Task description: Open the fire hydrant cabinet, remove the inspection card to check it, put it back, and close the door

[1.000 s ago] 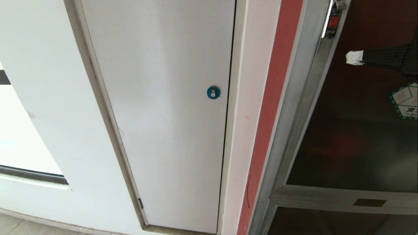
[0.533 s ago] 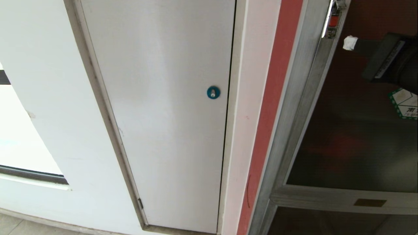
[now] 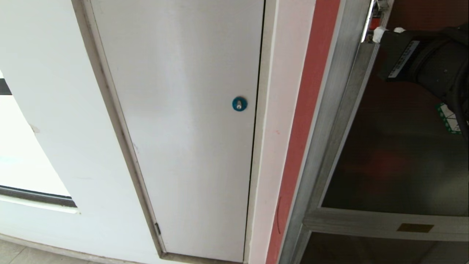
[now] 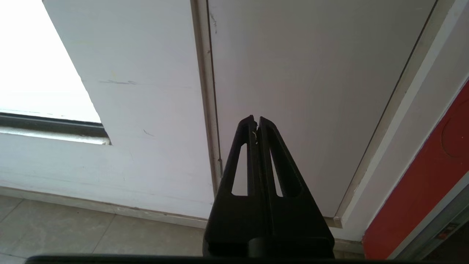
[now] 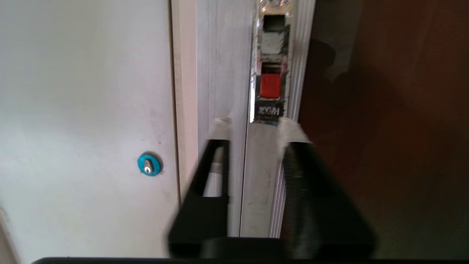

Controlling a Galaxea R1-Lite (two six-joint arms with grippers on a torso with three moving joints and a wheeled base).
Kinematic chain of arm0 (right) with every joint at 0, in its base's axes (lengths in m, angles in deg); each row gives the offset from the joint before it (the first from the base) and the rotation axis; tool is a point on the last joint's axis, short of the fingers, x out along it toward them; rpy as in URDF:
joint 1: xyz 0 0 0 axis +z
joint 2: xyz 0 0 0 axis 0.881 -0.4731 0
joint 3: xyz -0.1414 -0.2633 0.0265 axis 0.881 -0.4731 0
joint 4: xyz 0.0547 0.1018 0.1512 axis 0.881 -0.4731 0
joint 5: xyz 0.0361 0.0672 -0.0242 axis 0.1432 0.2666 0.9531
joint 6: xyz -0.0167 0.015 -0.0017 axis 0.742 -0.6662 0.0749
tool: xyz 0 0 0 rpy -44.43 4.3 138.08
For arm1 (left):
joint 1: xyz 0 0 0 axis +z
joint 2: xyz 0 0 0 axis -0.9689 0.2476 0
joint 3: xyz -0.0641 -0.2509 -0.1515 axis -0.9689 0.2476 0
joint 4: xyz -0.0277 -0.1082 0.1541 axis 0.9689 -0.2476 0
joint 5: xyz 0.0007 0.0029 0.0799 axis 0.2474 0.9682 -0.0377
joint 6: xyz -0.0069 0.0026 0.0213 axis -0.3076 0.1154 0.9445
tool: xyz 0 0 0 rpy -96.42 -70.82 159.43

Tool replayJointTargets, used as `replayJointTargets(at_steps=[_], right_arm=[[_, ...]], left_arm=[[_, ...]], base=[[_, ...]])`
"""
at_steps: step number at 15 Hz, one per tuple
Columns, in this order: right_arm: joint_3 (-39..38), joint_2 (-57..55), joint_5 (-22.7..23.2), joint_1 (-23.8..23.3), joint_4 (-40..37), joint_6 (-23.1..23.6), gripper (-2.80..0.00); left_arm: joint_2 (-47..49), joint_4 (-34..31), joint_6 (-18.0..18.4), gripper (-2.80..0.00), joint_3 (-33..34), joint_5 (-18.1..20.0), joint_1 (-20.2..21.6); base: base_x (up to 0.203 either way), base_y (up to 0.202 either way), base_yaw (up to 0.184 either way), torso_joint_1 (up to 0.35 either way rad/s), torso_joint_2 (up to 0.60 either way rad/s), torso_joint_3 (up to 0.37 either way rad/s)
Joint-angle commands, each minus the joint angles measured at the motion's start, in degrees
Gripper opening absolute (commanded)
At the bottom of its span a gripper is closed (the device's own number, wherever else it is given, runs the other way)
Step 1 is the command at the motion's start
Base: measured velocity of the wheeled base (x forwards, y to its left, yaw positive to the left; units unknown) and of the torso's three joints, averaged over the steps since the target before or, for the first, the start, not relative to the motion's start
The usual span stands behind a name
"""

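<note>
The fire hydrant cabinet's silver frame (image 3: 329,110) (image 5: 223,73) runs up the right side, and the door (image 3: 384,154) (image 5: 384,128) of dark glass lies flush in it. A red-marked latch (image 3: 373,22) (image 5: 270,85) sits on the door's edge. My right gripper (image 3: 388,32) (image 5: 254,129) is just below that latch, open, its white-taped fingertips either side of the door's silver edge and holding nothing. The arm covers most of the green-bordered sticker (image 3: 449,119). The inspection card is hidden. My left gripper (image 4: 255,123) hangs shut and empty, low before the white panel.
A plain white panel (image 3: 183,128) with a round blue lock (image 3: 239,104) (image 5: 149,164) fills the middle. A red strip (image 3: 300,128) separates it from the cabinet. A silver crossbar (image 3: 366,222) closes the door's lower end. A window (image 3: 22,154) is on the left, floor tiles (image 4: 73,234) below.
My right gripper has moved left and up across the glass to the latch edge, rolling at the wrist. Its fingers, pressed together before, now stand apart. The arm now covers more of the sticker.
</note>
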Motion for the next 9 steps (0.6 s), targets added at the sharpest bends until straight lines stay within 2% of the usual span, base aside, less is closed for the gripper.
replayJointTargets(at_steps=[1,5,9], right_arm=[[0.20,-0.85,-0.12,0.00,1.10,0.77,0.00],[0.72,-2.98,-0.37,-0.24,6.92,2.56,0.00],[4.12,-4.95,-1.36,-1.93,7.05,2.66,0.00]], left_arm=[[0.07,0.04,-0.01,-2.80,0.42,-0.03,0.01],[0.07,0.03,-0.01,-2.80,0.44,-0.01,-0.03],[0.07,0.03,-0.01,-2.80,0.37,-0.03,-0.05]], base=[[0.000,0.000,0.000,0.000,0.00,0.000],[0.000,0.000,0.000,0.000,0.00,0.000],[0.000,0.000,0.000,0.000,0.00,0.000]])
